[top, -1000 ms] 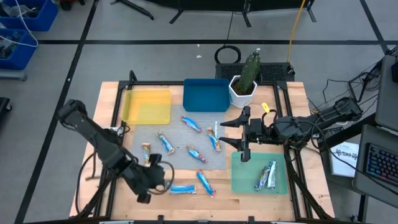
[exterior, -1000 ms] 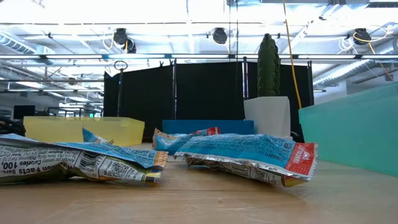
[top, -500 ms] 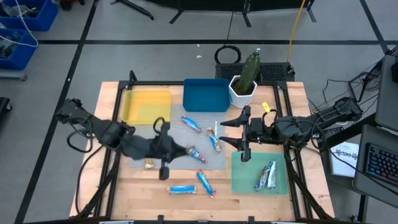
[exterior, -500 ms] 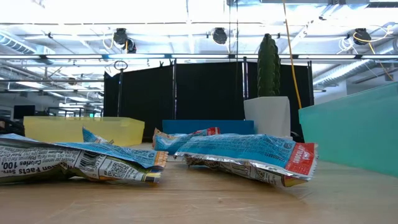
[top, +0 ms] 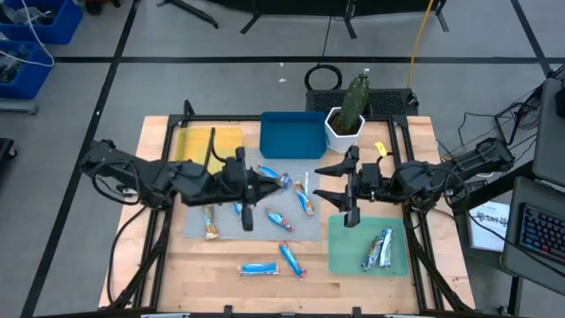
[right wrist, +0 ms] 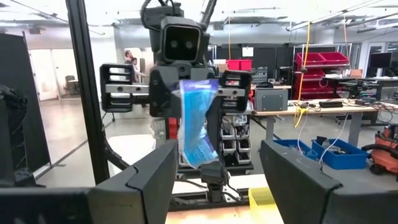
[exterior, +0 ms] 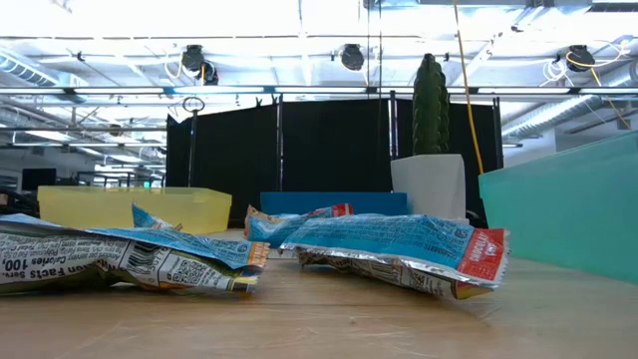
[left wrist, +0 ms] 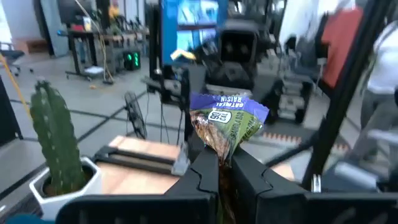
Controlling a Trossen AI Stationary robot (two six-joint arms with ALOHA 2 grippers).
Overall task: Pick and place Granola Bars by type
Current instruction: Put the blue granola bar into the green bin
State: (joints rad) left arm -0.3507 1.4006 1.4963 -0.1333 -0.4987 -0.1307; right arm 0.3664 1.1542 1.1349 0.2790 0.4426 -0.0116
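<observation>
The lower end of the held bar [left wrist: 225,126] is hidden between the left gripper [left wrist: 226,176] fingers; a blurred person [left wrist: 380,74] is cut by the edge; a foreground bar [exterior: 110,257] is cropped in the low view.

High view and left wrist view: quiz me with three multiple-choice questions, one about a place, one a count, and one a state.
1. Where does the potted cactus stand?
A. On the floor
B. Beside the blue tray
C. At the table's near edge

2. How many flat trays are on the table?
A. One
B. Five
C. Three

3. How are the left gripper jaws?
A. Shut on a granola bar
B. Open and empty
C. Shut on a cable

Answers: 1 B, its white pot sits next to that tray. 2 C, there is a yellow tray, the blue tray and a green tray. 3 A, the wrapper sticks up between the jaws.
</observation>
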